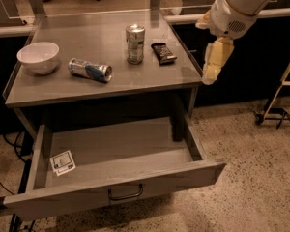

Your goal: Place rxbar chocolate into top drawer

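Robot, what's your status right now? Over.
Gripper in the air past the table's right edge, carrying nothing. Rxbar chocolate flat on the tabletop, just right of the upright can. Top drawer open, path to bar unobstructed.
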Controlling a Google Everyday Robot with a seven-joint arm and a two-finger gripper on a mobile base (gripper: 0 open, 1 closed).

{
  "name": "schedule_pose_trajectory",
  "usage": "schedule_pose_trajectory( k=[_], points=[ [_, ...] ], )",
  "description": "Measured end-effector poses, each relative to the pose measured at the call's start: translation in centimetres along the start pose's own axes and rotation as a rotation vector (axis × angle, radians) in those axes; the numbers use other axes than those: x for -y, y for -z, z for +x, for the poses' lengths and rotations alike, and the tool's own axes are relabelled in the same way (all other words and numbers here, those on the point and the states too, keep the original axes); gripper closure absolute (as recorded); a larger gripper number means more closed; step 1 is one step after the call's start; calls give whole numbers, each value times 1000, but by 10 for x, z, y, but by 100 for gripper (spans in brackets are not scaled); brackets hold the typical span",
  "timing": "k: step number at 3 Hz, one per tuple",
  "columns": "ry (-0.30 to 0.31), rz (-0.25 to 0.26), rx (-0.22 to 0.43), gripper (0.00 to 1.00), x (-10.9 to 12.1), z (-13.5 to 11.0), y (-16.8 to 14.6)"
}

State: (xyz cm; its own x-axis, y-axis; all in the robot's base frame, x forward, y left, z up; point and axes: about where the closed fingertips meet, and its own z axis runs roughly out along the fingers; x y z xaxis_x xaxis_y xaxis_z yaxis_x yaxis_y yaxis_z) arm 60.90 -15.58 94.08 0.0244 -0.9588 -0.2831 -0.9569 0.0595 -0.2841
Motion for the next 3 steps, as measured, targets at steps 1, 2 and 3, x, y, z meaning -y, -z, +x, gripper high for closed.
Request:
schedule_pose_trajectory(
  k=[1, 2, 3],
  points=[
    [62, 14, 19, 0, 52, -32, -20],
    [62, 14, 19, 0, 52, -32, -20],
    [-17, -19, 31, 0, 82, 4, -34]
  ],
)
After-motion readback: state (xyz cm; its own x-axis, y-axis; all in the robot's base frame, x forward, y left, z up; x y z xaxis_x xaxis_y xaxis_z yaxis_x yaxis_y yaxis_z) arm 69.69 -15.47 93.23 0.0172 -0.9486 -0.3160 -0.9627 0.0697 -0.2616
